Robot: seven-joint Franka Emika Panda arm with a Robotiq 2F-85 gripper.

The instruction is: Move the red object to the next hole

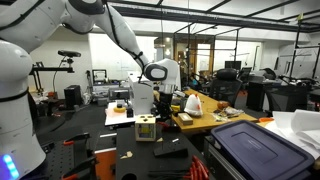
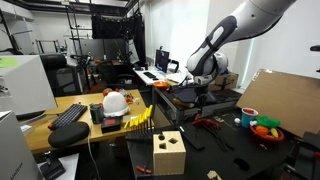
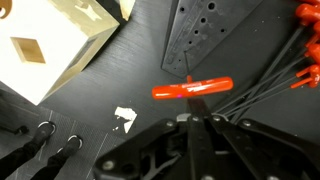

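A pale wooden box [image 3: 50,45] with shaped cut-outs stands on the black surface [image 3: 130,65]. A white scrap [image 3: 125,118] lies near it. In an exterior view, a keyboard [image 2: 70,114] and a white helmet [image 2: 116,101] rest on a second surface (wooden, cluttered). A bowl [image 2: 266,128] holds coloured items.

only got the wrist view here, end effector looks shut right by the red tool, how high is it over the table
observer: the end effector hangs well above the black table, with the arm reaching down from above.
operator: anything on the table outside my frame
observer: yes, a bowl holding colourful items sits further along it.
operator: whats past the table edge
observer: a wooden desk adjoins it, with what looks like a white hard hat on top.
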